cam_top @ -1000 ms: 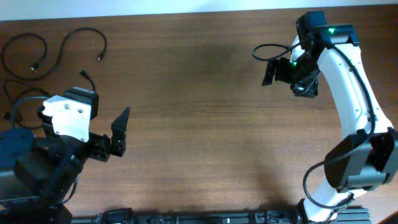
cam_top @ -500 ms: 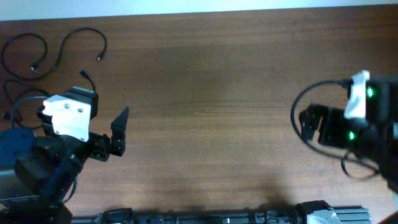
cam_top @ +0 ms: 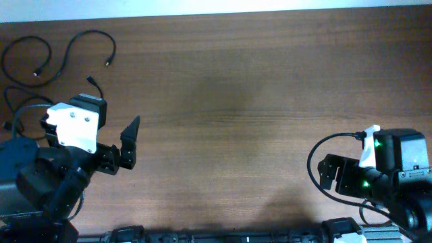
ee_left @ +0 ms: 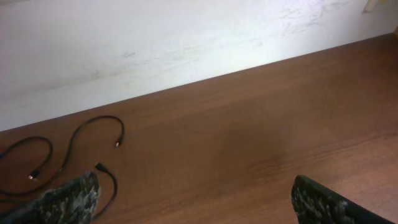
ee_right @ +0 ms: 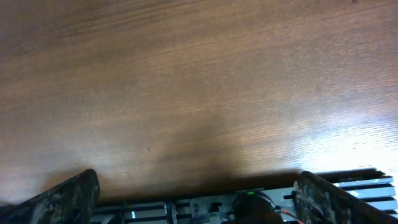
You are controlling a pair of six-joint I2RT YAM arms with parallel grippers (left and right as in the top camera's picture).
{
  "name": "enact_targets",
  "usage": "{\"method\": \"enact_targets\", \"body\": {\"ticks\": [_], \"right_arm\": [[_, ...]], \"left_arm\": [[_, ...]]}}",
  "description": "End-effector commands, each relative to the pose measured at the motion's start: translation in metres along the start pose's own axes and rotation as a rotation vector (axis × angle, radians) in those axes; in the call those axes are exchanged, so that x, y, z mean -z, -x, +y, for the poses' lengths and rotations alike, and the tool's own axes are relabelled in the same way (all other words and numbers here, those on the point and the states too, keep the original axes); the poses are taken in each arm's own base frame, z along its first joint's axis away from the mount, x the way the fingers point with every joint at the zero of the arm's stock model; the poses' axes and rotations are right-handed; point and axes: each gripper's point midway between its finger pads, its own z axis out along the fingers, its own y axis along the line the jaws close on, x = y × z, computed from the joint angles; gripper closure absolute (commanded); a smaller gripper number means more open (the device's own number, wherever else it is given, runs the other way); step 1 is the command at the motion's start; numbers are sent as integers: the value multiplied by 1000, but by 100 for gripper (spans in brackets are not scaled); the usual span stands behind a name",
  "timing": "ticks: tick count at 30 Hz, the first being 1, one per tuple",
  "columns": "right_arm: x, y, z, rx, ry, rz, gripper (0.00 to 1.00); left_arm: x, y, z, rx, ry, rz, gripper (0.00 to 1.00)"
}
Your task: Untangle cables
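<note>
a brown wooden table (cam_top: 236, 94) fills the overhead view, with a pale wall (ee_left: 155, 50) running along its far edge in the left wrist view. the cables (cam_top: 67, 50) lie in the upper left of the overhead frame, thin black cords in loose loops and arcs with small plugs at their ends. one cord curls round into a loop at the far left, another arches beside it, and a further plug end sits just above the left arm's white housing (cam_top: 73, 127). whether the cords cross each other i cannot tell. in the left wrist view they show at the lower left.

the left hand (cam_top: 127, 145) sits in the lower left of the overhead frame, fingers spread wide and holding nothing, well apart from the cords. the right hand (cam_top: 329, 174) is down in the lower right corner, close to the table's near edge, likewise spread and empty. the middle of the table between them is bare wood.
</note>
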Motion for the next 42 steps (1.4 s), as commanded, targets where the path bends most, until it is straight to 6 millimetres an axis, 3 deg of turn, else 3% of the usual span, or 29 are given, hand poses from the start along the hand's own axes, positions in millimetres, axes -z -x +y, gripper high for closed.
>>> {"method": "enact_targets", "body": {"ticks": [1, 13, 15, 17, 20, 26, 30, 35, 42], "right_arm": [[-6, -1, 6, -6, 20, 39, 1], [-34, 14, 3, -4, -40, 93, 2], [-30, 24, 7, 11, -8, 5, 2], [-15, 35, 11, 69, 40, -140, 1], [12, 35, 13, 137, 95, -342, 2], [25, 35, 12, 249, 101, -482, 1], [14, 44, 15, 255, 135, -631, 2], [-21, 56, 17, 258, 178, -817, 1], [-53, 64, 18, 259, 231, -1045, 2]], "left_arm": [[1, 2, 1, -5, 6, -7, 1], [1, 2, 1, -5, 6, -7, 1], [1, 2, 1, -5, 6, -7, 1], [1, 2, 1, -5, 6, -7, 1], [1, 2, 1, -5, 6, -7, 1], [1, 2, 1, -5, 6, -6, 1], [1, 2, 1, -5, 6, -7, 1], [1, 2, 1, -5, 6, -7, 1], [1, 2, 1, -5, 6, -7, 1]]}}
